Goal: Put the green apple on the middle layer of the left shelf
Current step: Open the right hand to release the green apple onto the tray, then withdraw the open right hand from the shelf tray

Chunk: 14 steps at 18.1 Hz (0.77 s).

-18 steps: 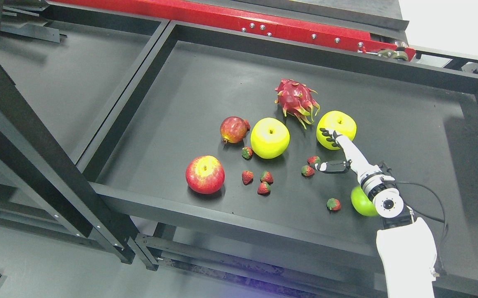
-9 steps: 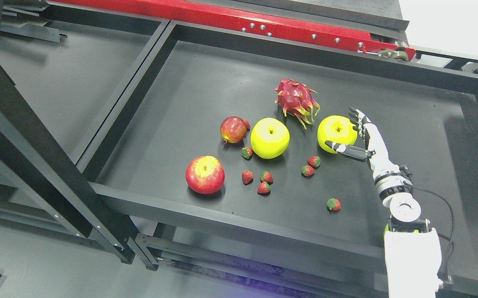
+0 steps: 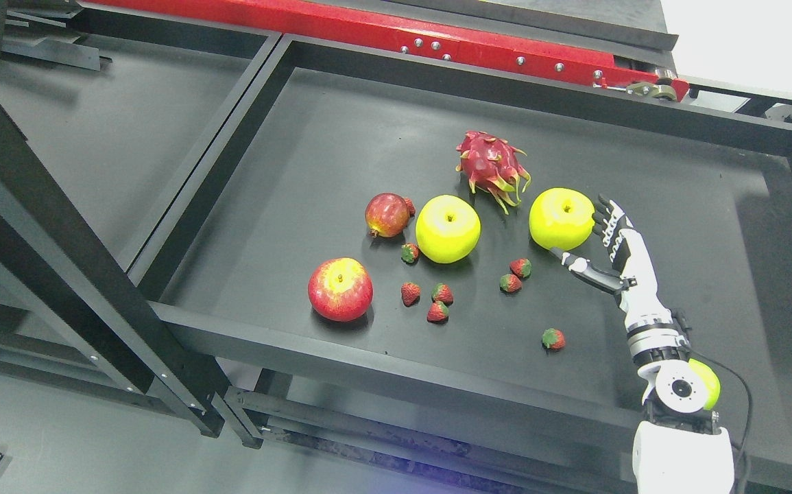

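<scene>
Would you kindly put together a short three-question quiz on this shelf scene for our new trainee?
1. True or false: the white right hand is closed around the round yellow-green apple beside it.
2. Which fruit lies farthest back on the black shelf tray? A) glossy red apple B) spiky pink dragon fruit C) small dark-red fruit
3. Fill in: a green fruit peeks out behind the right arm's ____.

Key: 1 false, the fingers are spread, thumb under the apple; 2 B; 3 wrist joint.
</scene>
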### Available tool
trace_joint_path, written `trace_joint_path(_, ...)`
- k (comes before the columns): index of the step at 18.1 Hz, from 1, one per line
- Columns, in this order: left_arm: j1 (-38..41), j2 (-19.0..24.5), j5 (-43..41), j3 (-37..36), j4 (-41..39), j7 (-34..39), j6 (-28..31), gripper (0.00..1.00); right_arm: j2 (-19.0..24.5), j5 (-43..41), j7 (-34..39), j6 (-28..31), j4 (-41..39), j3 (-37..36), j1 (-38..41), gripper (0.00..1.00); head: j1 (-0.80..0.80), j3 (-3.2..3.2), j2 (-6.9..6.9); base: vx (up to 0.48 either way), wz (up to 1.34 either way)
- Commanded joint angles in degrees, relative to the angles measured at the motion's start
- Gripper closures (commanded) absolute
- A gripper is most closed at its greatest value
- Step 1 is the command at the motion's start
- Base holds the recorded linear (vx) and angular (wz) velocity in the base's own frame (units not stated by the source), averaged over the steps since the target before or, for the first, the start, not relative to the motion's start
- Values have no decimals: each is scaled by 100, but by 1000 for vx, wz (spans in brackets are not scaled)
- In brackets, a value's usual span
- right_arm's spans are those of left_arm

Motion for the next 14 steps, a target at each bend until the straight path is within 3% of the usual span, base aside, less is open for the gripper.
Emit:
trace_joint_path(1, 0, 100, 0, 0, 0, 4, 0, 0, 65, -791, -121, 106, -618, -372, 93, 0, 0, 0, 0, 0, 0)
trace_joint_path(6, 0, 100, 0, 0, 0, 4, 0, 0, 65, -748, -69, 96, -609, 295, 513, 0, 0, 0, 0, 0, 0)
trace_joint_path(8, 0, 100, 0, 0, 0, -5, 0, 0, 65, -739, -165, 743, -592, 454, 682, 0, 0, 0, 0, 0, 0)
trace_joint_path(10, 0, 100, 0, 0, 0, 4, 0, 0, 65, -739, -811, 1473, -591, 428, 656, 0, 0, 0, 0, -17, 51)
trace_joint_path(12, 0, 100, 0, 0, 0, 4, 0, 0, 65, -765, -1656, 1285, -591, 489, 699, 0, 0, 0, 0, -32, 73)
trace_joint_path(14, 0, 100, 0, 0, 0, 4, 0, 0, 65, -870, -1739, 454, -600, 586, 804, 0, 0, 0, 0, -49, 101)
